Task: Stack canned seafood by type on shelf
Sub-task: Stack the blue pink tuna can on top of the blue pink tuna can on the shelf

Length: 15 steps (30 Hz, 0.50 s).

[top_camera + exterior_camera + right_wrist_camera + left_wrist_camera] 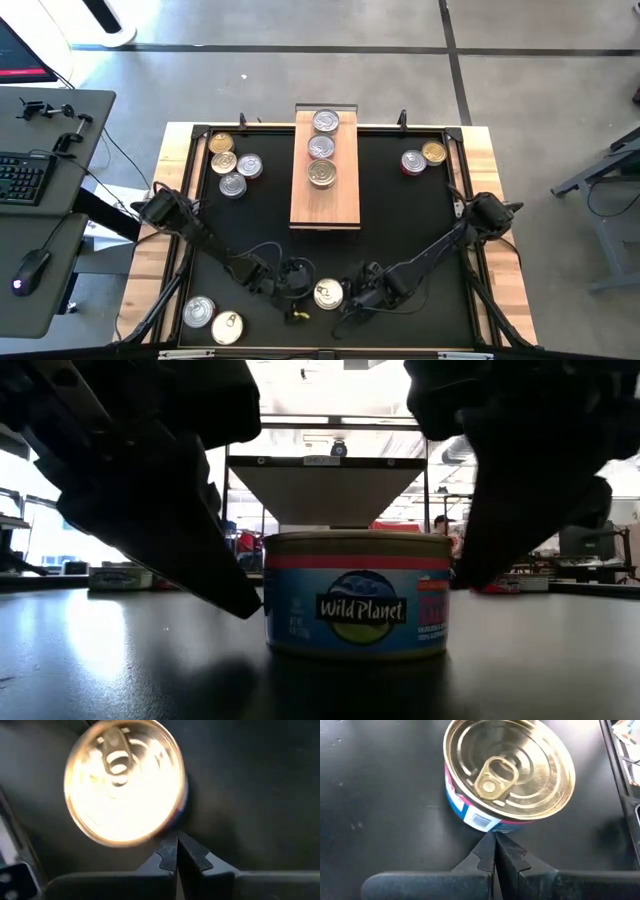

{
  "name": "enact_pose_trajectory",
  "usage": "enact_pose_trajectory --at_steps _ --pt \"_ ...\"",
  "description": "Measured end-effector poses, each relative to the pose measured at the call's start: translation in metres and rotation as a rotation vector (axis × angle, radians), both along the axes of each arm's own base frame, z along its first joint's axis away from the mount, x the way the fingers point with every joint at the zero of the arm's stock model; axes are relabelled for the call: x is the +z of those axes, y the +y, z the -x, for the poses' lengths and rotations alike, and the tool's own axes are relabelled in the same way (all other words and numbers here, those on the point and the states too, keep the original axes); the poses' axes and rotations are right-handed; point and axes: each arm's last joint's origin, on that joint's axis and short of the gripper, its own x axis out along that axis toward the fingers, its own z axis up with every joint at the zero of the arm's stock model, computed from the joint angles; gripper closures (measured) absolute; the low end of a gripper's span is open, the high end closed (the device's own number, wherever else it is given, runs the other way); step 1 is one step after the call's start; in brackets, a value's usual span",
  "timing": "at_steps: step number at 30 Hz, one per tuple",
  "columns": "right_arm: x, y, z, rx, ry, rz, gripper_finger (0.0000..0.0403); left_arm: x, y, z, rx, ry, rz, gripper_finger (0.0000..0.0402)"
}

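shelf [325, 205], upper centre: three tins in a row, none stacked | loose: four upper left, two upper right, two lower left | gold tin [328, 294] bottom centre on worktop, between left hand [291, 281] and right hand [362, 296], both closed, empty | mostly undone

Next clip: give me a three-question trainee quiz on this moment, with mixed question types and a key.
1. How many cans sit on the shelf in the high view?
2. True or false: the left gripper has its fingers spread wide around the gold-lidded can.
3. Multiple choice: where is the right gripper? A) above the shelf; B) closed, beside the gold-lidded can near the table's front edge; C) at the pair of cans on the right.

Key: 1. Three, in a row. 2. False; its fingers are shut, tips next to the can. 3. B.
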Motion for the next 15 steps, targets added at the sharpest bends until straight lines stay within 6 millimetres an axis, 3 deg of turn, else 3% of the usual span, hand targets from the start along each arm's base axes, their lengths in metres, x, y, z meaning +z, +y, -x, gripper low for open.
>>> enact_pose_trajectory --at_steps 9,15 --pt "0.002 -0.003 -0.005 -0.010 -0.015 -0.015 0.0403 0.000 0.009 -0.006 -0.010 -0.008 -0.017 0.0402" --pt "0.024 0.003 -0.013 0.001 -0.058 -0.001 0.0403 -0.002 0.009 -0.006 -0.017 -0.001 -0.030 0.0402"
